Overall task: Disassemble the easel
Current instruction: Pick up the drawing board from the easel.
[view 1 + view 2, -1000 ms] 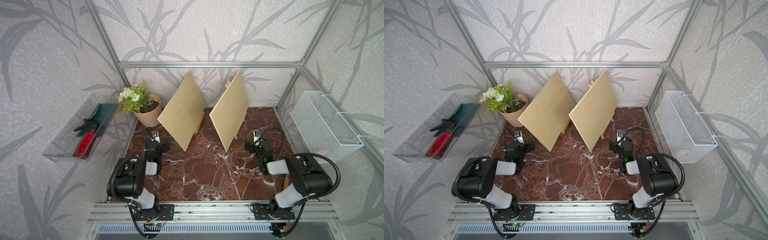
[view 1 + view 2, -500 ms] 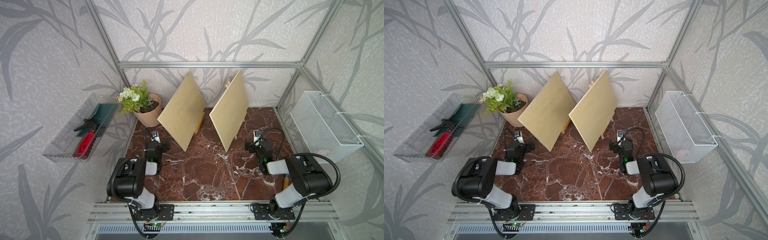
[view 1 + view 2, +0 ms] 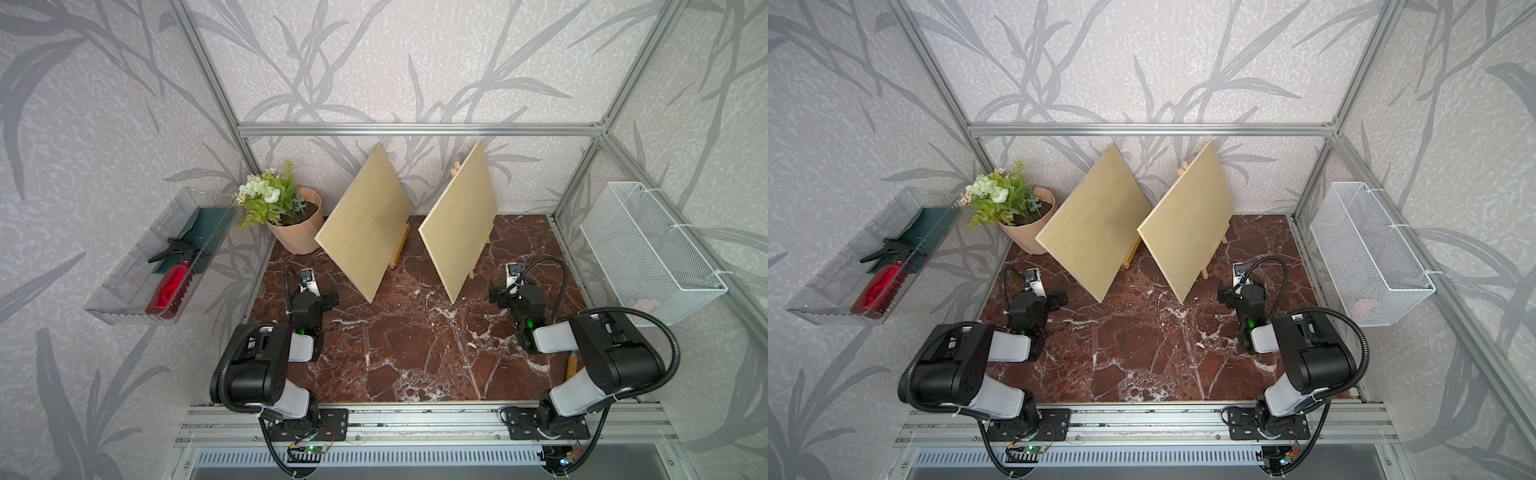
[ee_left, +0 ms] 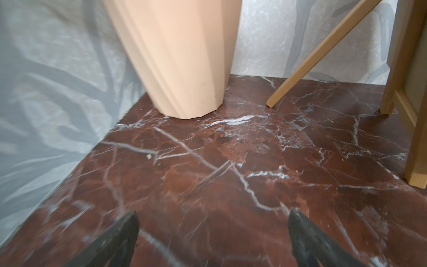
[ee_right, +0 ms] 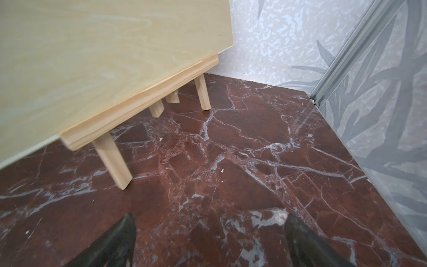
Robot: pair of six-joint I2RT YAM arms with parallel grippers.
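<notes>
**Two easels at the far wall, both end effectors spread and empty**

On the dark red marble tabletop [image 3: 415, 345] two small wooden easels stand side by side toward the far wall. Each carries a pale plywood board that leans back. The left easel [image 3: 398, 248] shows only its ledge and a leg from behind the left board [image 3: 365, 232]. The right board [image 3: 459, 226] hides most of the right easel [image 5: 143, 108]. From the right wrist view that board sits on the easel's ledge, with the legs planted on the marble below.

Just left of the left board, in the far-left corner, is a peach-coloured pot [image 3: 297, 235] with white flowers and green leaves [image 3: 266, 199]. It stands close beside the left easel's rear leg [image 4: 321, 53] without touching it. A clear tray [image 3: 124, 291] hangs on the left wall and holds a red spray bottle [image 3: 170, 286]. A white wire basket [image 3: 648, 249] hangs on the right wall. A wooden handle [image 3: 572, 368] peeks out from under the right arm near the right edge.

The left end effector [image 4: 213, 215] hangs low over bare marble, its fingers spread wide. It holds nothing and faces the pot, with the left easel off to its right. The right end effector [image 5: 209, 218] is likewise spread wide and empty, low over the tabletop. It is near the right easel's front leg but clear of it.
</notes>
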